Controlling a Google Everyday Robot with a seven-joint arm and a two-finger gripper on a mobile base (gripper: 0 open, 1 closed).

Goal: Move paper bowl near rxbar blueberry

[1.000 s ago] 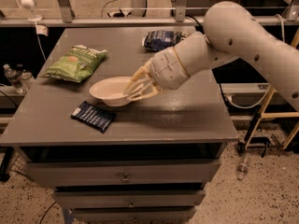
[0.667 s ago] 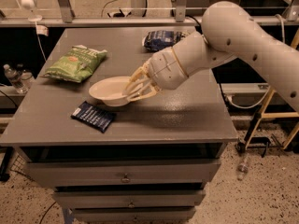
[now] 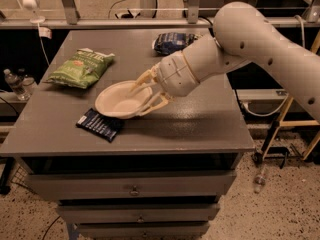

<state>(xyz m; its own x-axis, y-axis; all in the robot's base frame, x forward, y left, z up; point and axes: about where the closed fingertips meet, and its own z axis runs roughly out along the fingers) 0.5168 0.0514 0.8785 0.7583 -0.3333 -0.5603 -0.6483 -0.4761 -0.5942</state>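
We log dim, warm light from above | gripper [image 3: 138, 100] letting go of round off-white paper bowl [image 3: 111, 102] throws soft shadow on grey tabletop [image 3: 200, 126] | far background is dark

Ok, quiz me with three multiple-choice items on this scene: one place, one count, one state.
1. The rxbar blueberry lies: A) back right corner B) front left, just before the paper bowl C) on the floor.
2. Snack bags on the table: A) none B) two C) four.
3. The tool, mid-table, is: A) open and free B) shut on a bottle C) letting go of the bowl's right rim.
Key: B, the wrapper sits by the bowl's front edge; B, a green chip bag and a dark blue snack bag; C, its fingers let go of the tilted bowl.
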